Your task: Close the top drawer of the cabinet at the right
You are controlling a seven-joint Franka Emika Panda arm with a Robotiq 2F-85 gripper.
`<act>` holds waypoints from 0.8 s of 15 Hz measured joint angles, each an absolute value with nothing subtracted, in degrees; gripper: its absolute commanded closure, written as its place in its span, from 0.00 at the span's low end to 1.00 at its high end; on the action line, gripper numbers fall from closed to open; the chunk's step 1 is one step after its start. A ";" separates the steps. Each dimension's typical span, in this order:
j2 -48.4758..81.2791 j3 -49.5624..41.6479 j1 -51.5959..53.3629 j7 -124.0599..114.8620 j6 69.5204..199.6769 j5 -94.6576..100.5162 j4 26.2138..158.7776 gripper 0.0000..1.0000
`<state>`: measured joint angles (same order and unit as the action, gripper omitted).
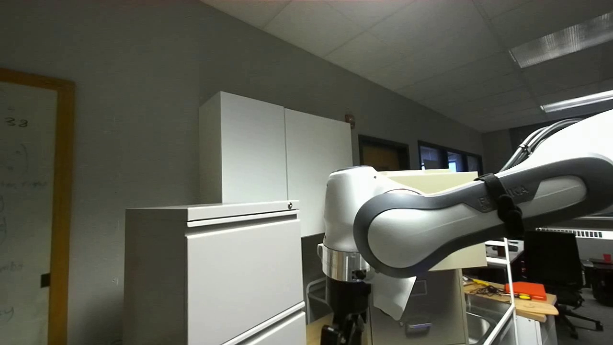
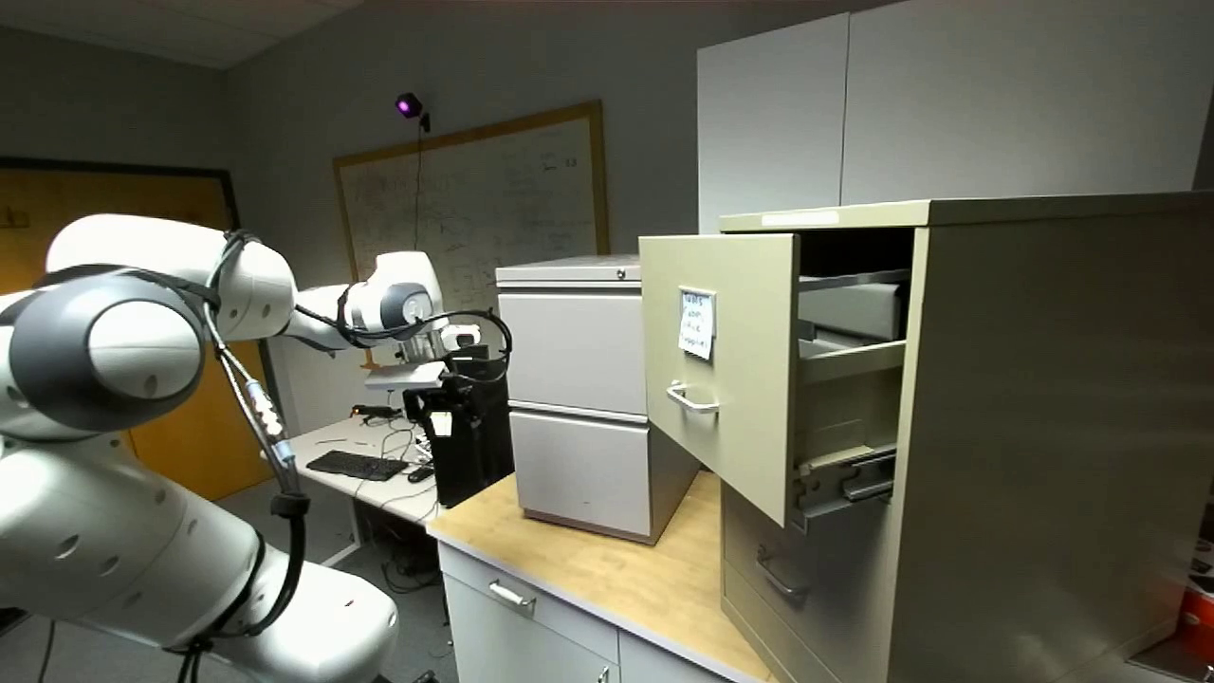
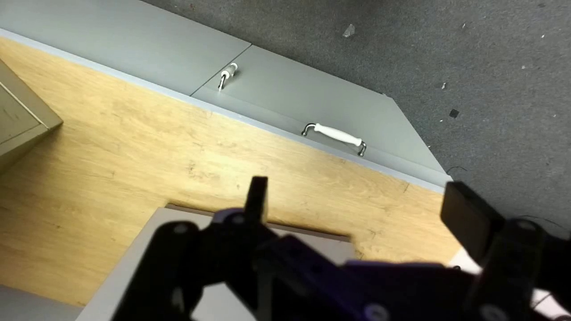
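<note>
The top drawer is pulled well out of the beige filing cabinet in an exterior view. Its flat front has a paper label and a silvery handle. In an exterior view the pale drawer is partly hidden behind my arm, above the cabinet's lower front. In the wrist view only a low corner of the cabinet shows at the left. My gripper is open and empty, pointing down. It is apart from the drawer; the gripper also shows at the bottom edge of an exterior view.
A pale grey low cabinet stands on the wooden counter beside the beige cabinet, close to my gripper. White cupboards hang on the wall behind. A desk with a keyboard and a black computer case lies beyond the arm.
</note>
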<state>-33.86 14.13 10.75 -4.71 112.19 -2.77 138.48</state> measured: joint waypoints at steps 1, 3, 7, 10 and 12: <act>-33.85 14.13 10.75 -4.71 112.19 -2.62 138.53 0.00; -33.85 14.12 10.70 -4.74 112.20 -1.99 138.52 0.00; -34.40 14.12 10.01 -6.28 112.81 1.34 138.49 0.00; -35.91 14.11 8.58 -9.74 113.25 4.04 138.50 0.32; -37.57 14.11 6.91 -13.71 113.48 5.40 138.60 0.49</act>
<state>-37.57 14.11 6.91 -13.71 113.48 5.40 138.60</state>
